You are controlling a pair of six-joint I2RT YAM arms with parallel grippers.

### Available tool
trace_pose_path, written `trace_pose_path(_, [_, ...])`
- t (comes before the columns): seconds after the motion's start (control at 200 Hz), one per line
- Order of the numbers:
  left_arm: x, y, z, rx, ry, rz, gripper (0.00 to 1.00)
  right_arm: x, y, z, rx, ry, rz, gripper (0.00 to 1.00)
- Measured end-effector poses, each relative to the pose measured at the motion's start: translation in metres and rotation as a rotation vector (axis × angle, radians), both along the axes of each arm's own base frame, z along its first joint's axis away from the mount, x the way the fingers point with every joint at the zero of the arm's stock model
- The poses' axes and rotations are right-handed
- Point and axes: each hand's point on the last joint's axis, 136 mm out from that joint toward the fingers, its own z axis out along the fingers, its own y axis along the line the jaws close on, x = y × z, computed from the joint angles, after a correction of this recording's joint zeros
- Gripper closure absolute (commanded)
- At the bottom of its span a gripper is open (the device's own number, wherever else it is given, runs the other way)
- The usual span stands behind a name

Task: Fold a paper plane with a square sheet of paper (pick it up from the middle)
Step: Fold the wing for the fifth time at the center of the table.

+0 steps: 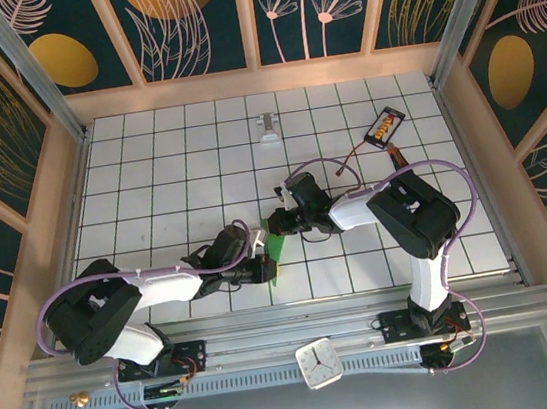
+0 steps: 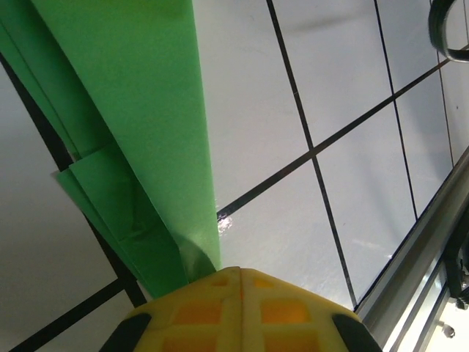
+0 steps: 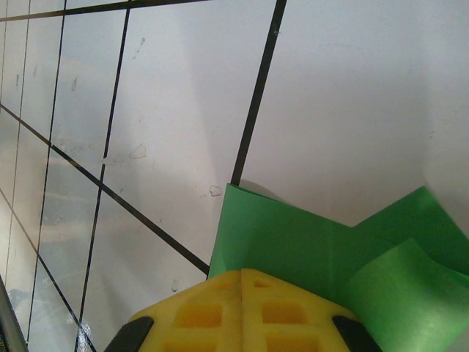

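The green sheet of paper [image 1: 275, 249] lies on the white grid table [image 1: 169, 178] between my two grippers, folded into a slim, layered paper plane shape. My left gripper [image 1: 264, 269] is at its near end. In the left wrist view the yellow fingertips [image 2: 238, 271] are shut together, and the folded paper [image 2: 139, 125] runs up and to the left from under them. My right gripper [image 1: 282, 221] is at its far end. In the right wrist view the shut tips [image 3: 242, 273] hold a creased corner of the paper [image 3: 293, 242]. Each gripper pinches the paper.
An orange and black device [image 1: 384, 127] with a red cable lies at the back right. A small pale clip [image 1: 268, 130] sits at the back centre. A metal rail [image 2: 410, 271] borders the table's near edge, with a clock [image 1: 319, 363] on it. Wooden walls enclose the sides.
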Motion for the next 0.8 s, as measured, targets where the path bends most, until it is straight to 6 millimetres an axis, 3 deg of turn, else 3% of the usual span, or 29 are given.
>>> trace_pose_path(0.801, [-0.006,0.006,-0.015,0.013,0.009,-0.03,1.0,0.0,0.0,0.0,-0.002,0.003,0.001,1.0])
